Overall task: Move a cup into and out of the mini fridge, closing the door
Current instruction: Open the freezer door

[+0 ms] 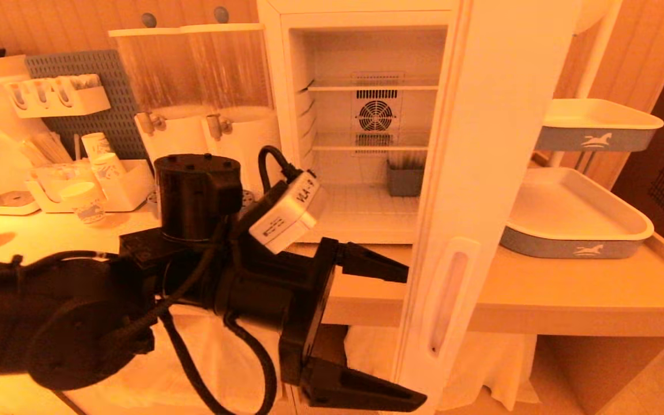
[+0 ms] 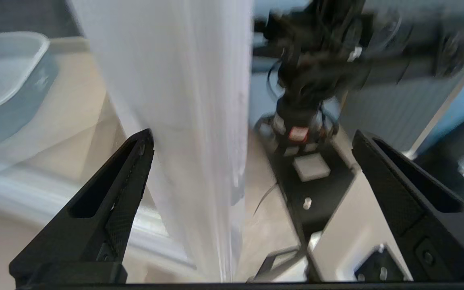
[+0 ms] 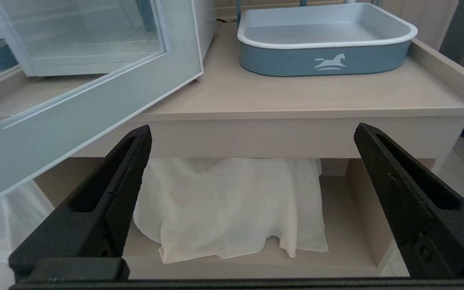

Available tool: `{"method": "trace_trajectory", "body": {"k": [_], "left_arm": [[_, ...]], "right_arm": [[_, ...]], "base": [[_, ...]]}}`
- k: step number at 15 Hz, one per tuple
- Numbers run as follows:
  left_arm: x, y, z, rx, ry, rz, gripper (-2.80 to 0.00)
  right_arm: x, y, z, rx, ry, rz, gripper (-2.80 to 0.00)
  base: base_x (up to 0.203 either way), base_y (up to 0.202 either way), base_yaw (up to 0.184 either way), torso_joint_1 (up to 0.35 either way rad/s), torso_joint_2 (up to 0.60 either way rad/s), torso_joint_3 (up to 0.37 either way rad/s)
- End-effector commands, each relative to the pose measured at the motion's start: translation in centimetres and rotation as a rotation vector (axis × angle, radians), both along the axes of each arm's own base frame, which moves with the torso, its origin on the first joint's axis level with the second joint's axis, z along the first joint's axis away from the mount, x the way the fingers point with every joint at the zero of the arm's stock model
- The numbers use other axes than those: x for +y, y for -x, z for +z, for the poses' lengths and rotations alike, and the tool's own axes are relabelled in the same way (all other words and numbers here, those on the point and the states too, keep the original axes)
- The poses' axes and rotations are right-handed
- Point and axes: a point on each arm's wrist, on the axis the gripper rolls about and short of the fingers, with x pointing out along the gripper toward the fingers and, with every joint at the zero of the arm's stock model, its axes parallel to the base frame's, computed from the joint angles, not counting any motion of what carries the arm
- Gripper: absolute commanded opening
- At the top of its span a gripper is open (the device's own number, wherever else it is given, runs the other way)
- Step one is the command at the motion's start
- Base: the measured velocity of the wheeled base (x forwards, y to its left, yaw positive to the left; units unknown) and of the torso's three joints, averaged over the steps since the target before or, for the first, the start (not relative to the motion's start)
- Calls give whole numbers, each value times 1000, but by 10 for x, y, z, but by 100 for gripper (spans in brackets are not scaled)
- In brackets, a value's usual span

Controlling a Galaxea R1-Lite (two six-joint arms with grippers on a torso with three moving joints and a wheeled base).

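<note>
Two black robot grippers stand spread wide before a white boxy mini fridge (image 1: 366, 34) on a pale wooden counter (image 1: 585, 288), its white-framed glass door (image 1: 482, 173) swung partly open toward the camera and seen edge-on in the head view. Inside the fridge, wire shelves, a round rear fan (image 1: 376, 115) and a small grey box (image 1: 405, 178) on the cabinet floor are visible; no white ceramic cup can be made out in any view. The left gripper (image 1: 415, 331) reaches in from the left at counter height, turned so one finger sits above the other, jaws fully apart and holding nothing, just beside the inner face of the open door near its recessed handle (image 1: 450, 294). In the left wrist view the door's edge runs between the two fingers (image 2: 111, 201), though contact cannot be confirmed. The right gripper (image 3: 252, 141), outside the head view, hangs low in front of the counter with its jaws equally spread and empty, facing a white cloth (image 3: 228, 205) on the shelf below. Two blue-grey trays with white rims (image 1: 580, 216) stand to the right of the fridge, one raised on a stand above the other. Left of the fridge are twin clear drink dispensers (image 1: 193, 75) and several printed paper cups (image 1: 84, 202).
</note>
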Motion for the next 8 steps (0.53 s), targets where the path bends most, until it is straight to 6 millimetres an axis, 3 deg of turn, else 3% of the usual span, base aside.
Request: {"method": "trace_trajectory", "body": {"k": [1,5,8], "left_arm": [[-17,-2,-10,40,4,-36,0],[-39,18,-7,112,20,-112,0],[-59,57,-8,189,-15,-224,0]], "right_arm": [[0,-1,-4,15,0,0,0],[0,-1,-4,15,0,0,0],[0,-1,-4,16,0,0,0]], "base": [[0,0,0,0,0,0],[0,0,0,0,0,0],[0,0,0,0,0,0]]}}
